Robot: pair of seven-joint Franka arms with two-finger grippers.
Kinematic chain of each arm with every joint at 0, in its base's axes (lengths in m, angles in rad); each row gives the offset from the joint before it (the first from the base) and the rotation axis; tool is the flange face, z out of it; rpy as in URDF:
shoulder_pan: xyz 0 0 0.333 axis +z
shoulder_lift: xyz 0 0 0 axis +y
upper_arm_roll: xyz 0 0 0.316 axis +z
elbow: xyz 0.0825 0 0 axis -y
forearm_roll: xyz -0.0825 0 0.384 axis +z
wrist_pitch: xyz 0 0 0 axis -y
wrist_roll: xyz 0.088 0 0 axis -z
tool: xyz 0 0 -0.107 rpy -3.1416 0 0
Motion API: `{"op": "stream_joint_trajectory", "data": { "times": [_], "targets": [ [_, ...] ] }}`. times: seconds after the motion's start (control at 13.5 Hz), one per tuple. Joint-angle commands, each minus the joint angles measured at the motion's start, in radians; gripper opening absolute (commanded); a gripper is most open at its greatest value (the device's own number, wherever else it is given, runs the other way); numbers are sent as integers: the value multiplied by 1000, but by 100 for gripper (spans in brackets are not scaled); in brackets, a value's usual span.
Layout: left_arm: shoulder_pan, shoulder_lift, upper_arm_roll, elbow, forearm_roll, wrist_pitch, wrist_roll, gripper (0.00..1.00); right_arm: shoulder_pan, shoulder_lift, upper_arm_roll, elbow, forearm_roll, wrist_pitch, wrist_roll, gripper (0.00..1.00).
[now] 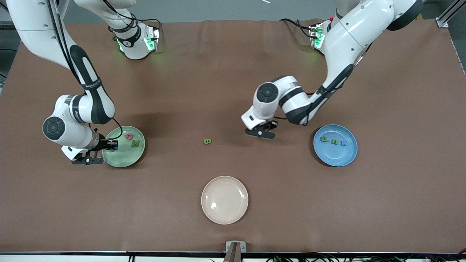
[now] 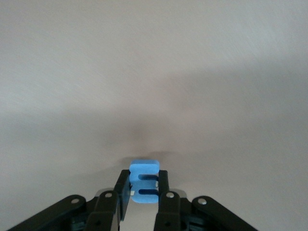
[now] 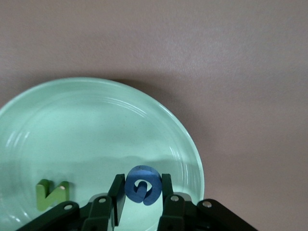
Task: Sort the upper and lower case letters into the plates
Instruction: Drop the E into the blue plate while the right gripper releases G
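Note:
My right gripper hangs over the pale green plate and is shut on a dark blue round capital. A red G and a green N lie in that plate; the N also shows in the right wrist view. My left gripper is over bare table between the green B and the blue plate. It is shut on a light blue letter, an m seen sideways. The blue plate holds a green p, a green u and a blue x.
An empty cream-beige plate sits near the table's front edge, nearer to the front camera than the green B. The brown table cover is bare toward the arm bases.

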Motion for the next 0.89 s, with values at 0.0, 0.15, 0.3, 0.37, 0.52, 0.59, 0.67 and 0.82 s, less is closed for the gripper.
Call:
{"op": "stream_joint_trajectory", "data": {
  "times": [0.0,0.15,0.3,0.37,0.52,0.59,0.67,0.82],
  "targets": [
    [117,-52,-10,-13,12,-8,101,12,-24,17,19,-9,-13,9,-1,3],
    [190,-100,-10,-19,11,-23,174,12,-22,17,19,-26,-6,6,2,5],
    [256,-129,-10,-16,11,-42,263,12,-22,14,19,-39,-5,-2,8,9],
    [294,-132,-8,-16,14,-45,306,12,-22,11,20,-39,-3,-12,11,29],
    [384,-129,-7,-18,17,-45,424,10,-22,1,20,-30,-3,-20,11,100],
    [418,-126,-8,-15,17,-43,496,10,-21,-8,22,-18,-3,-38,11,100],
    [447,-123,-7,-13,15,-43,561,10,-16,-23,24,6,0,-82,12,100],
    [490,-111,-4,-16,15,-43,633,10,4,-45,37,83,51,-223,44,100]
  ]
}}
